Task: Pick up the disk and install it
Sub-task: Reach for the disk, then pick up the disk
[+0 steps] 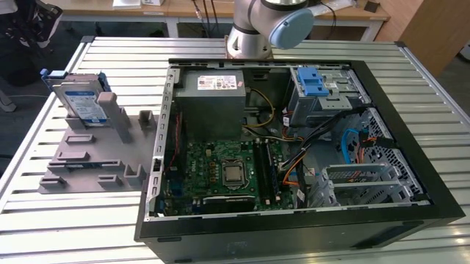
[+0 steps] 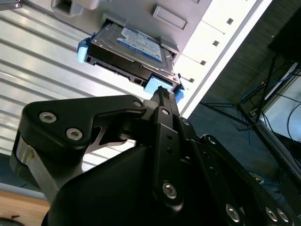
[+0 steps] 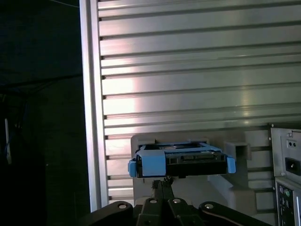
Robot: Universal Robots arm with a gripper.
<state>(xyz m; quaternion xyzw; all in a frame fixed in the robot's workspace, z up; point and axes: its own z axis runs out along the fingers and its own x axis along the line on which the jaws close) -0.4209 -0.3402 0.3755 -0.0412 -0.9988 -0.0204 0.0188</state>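
The disk [image 1: 82, 102] stands on edge in a slot of the grey fixture [image 1: 88, 165] at the exterior view's left. Its blue-and-white label faces outward and blue rails run along its edges. In both wrist views the disk [image 2: 136, 44] [image 3: 181, 160] lies just beyond my black gripper [image 2: 162, 92] [image 3: 162, 181]. The two fingers are pressed together with nothing between them. Their tips line up with the disk's blue rail without touching it.
An open black computer case [image 1: 411, 214] lies flat on the slatted metal table [image 1: 81, 220]. Inside are a grey power supply box [image 1: 213, 102], a motherboard [image 1: 220, 170] and a silver drive cage with a blue latch [image 1: 316, 85]. The arm's base [image 1: 250, 33] stands behind the case.
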